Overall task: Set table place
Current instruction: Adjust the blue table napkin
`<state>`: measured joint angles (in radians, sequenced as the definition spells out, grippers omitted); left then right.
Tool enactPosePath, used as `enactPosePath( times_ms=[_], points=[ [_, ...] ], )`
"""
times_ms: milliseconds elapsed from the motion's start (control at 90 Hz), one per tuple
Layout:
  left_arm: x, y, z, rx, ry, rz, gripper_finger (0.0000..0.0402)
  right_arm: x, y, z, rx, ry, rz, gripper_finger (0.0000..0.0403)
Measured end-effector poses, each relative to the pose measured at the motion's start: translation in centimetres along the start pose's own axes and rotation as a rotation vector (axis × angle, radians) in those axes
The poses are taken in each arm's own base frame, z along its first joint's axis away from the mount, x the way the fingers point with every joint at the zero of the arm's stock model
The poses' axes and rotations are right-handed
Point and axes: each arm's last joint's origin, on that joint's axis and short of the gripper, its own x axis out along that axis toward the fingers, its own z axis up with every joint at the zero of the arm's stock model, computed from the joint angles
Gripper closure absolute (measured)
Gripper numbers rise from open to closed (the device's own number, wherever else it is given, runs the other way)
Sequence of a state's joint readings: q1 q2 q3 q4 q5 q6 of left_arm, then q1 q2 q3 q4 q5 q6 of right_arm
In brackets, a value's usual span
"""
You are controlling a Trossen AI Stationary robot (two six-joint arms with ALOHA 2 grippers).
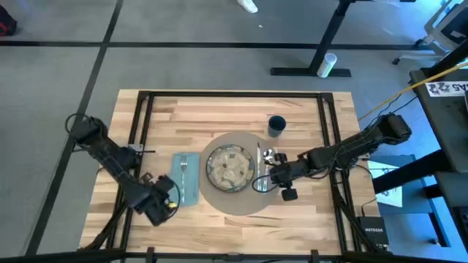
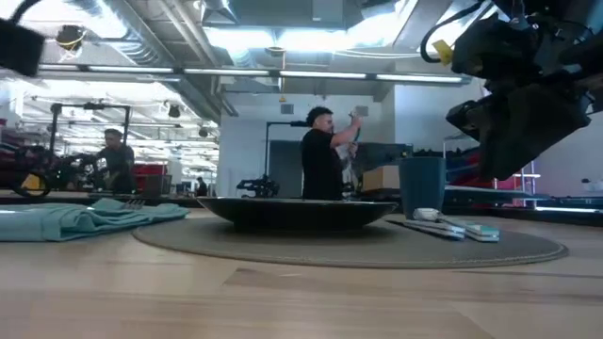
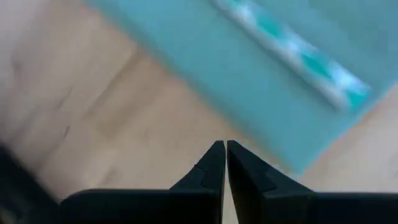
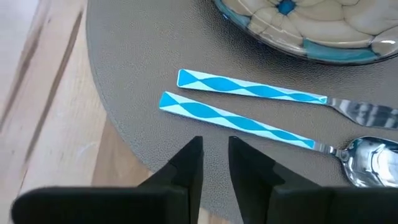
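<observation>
Reaching past the frame, knife (image 4: 252,88) blade is cut off.

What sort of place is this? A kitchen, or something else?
Probably a robotics lab or workshop, not a kitchen. Two robot arms work at a wooden table on a bare floor; the low view shows exposed ceiling ducts, strip lighting, equipment racks and a person standing behind.

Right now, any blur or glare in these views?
Left wrist view: blurred, teal rectangular napkin smeared. Right wrist view: sharp, glare on the silver spoon bowl. Low view: ceiling lights blown out, right tool a dark silhouette. High view: evenly lit, light wooden table clear.
</observation>
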<state>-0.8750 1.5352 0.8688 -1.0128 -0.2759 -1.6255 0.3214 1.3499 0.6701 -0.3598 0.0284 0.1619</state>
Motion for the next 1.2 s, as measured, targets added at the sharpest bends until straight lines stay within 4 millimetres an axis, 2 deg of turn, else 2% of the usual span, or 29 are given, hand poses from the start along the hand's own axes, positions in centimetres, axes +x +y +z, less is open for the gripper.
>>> enactPosePath(
  times_ms=[156,400,1056,1200],
  points=[
    [0.8,-0.4,-1.3,-0.005,0.031,-0.003,0.0402,0.0,0.0,0.0,0.0,0.001,0.003,0.034],
    [2.4,-1.5,-1.3,0.01,0.034,-0.035,0.0402,0.0,0.0,0.0,0.001,0.001,0.003,0.034],
    [2.8,-1.2,-0.2,0.023,-0.029,0.007,0.0402,0.0,0.0,0.0,0.001,0.004,0.002,0.034],
    [2.8,-1.2,-0.2,0.035,-0.04,0.006,0.0402,0.0,-0.4,-0.7,0.031,0.063,-0.09,0.034]
  ],
)
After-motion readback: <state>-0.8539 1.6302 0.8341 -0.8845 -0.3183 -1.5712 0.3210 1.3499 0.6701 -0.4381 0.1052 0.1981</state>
